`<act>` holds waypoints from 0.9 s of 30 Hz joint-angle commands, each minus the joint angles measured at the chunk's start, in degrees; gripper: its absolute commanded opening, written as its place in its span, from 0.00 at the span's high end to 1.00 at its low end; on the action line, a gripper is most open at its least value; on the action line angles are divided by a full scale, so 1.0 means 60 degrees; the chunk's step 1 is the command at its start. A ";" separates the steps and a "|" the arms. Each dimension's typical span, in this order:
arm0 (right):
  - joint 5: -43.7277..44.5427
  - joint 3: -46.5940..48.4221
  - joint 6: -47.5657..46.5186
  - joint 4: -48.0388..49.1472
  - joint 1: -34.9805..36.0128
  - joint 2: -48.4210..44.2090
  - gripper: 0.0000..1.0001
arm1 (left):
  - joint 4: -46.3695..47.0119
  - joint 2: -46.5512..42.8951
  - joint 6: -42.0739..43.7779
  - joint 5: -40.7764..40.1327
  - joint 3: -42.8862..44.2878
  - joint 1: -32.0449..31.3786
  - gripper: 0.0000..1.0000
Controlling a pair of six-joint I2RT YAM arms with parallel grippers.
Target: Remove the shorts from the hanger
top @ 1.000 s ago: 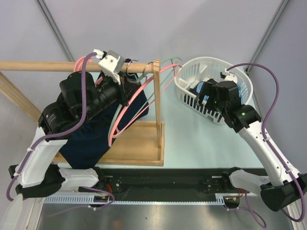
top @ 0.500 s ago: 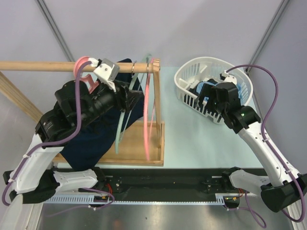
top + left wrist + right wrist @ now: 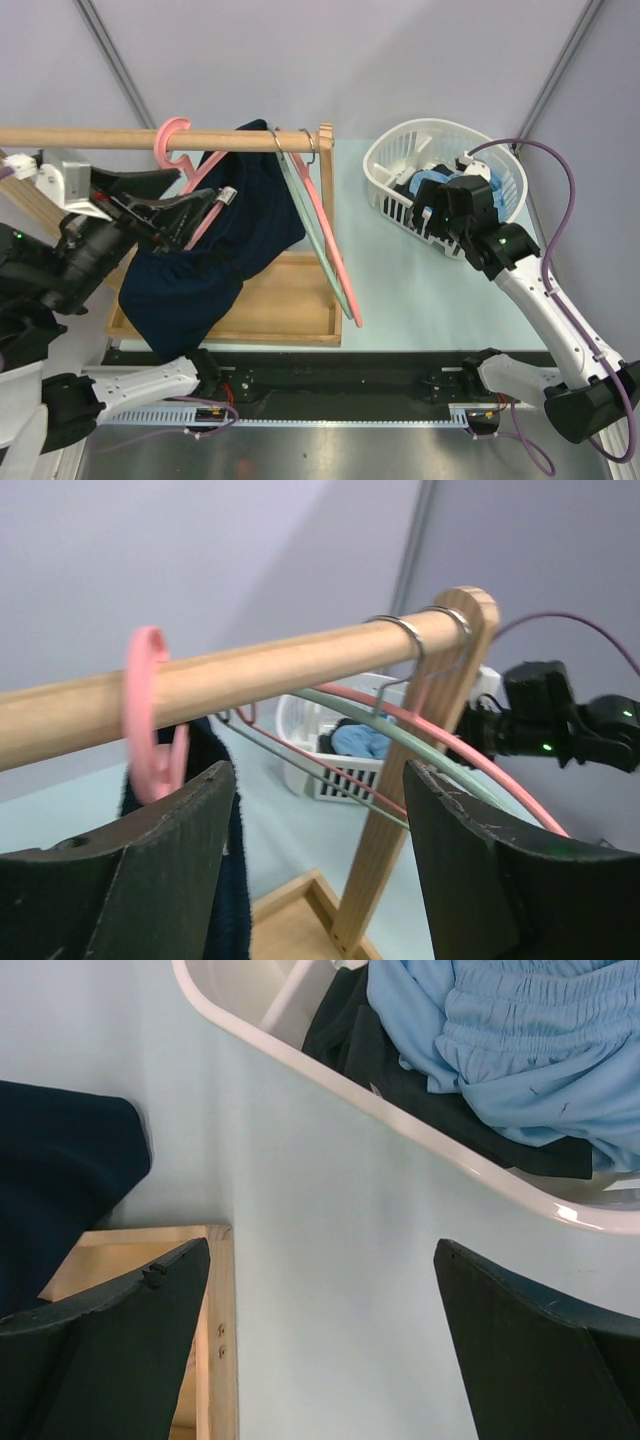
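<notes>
Shorts: navy pair on the pink hanger, which hooks the rod. That's 10 o'clock on the worktop. The lower edge droops to the tray.

Handling, my read:
- Light, limp fabric. It will sag and stretch rather than lift as one piece.
- Not fragile and not slippery, but it could snag on the hanger arm.
- Best hold is a pinched fold of the bunched top edge, right under the hanger arm, then draw toward 6.
- A hem grip would likely just stretch it.
- The hanger sits loose on the rod, so expect it to swing or slide under pull. It probably needs steadying.

Hands:
- Left hand: wide, nothing between the fingers, at the shorts' 9 o'clock side and aimed toward 3 at the rod. Can't tell if it touches the fabric.
- Right hand: wide, empty, by the basket at 2 o'clock, well apart from the shorts.

In the way:
- Empty hangers, one green and one pink, on wire hooks just beside the shorts at their 3 o'clock. They could tangle.
- Post right behind those.
- The rod overhead limits an upward pull.

The basket holds a blue pair on top of a dark pair. Those look done.
</notes>
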 commanded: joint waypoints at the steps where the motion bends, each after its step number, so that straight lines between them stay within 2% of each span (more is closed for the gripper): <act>1: -0.0022 -0.0049 0.0118 0.0093 0.0090 -0.0269 0.00 | -0.1306 0.0528 0.0561 -0.1996 0.0723 -0.0040 0.27; 8: 0.0007 -0.0122 0.0103 0.0108 0.0104 -0.0210 0.00 | -0.2772 0.1261 0.0400 -0.3596 0.1428 0.0003 0.27; 13: 0.0007 -0.0180 0.0059 0.0093 0.0119 -0.0181 0.00 | -0.3153 0.1364 0.0181 -0.3921 0.1179 0.0281 0.30; 19: -0.0022 -0.0239 0.0030 0.0107 0.0134 -0.0108 0.00 | -0.3374 0.1496 0.0107 -0.3731 0.0960 0.0618 0.39; 27: -0.0051 -0.0313 0.0073 0.0166 0.0163 -0.0108 0.00 | -0.3257 0.1467 0.0019 -0.3248 0.0520 0.0809 0.57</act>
